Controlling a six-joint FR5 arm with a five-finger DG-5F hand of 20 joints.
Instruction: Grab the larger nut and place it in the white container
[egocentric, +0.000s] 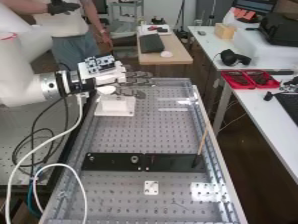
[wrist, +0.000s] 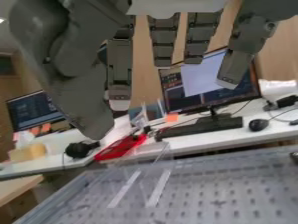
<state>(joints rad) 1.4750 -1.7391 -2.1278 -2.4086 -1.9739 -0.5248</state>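
Near the hand (egocentric: 110, 79), its straight fingers spread, is the white container (egocentric: 115, 107), without the larger nut inside, and farther off red trays (egocentric: 229, 81) hold dark things.

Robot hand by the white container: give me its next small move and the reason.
I'd probably ease the robot hand up and away from the white container: it hangs close by, its straight fingers grip nothing, and the round part I make out on the black bar is the larger nut, the one to grab.
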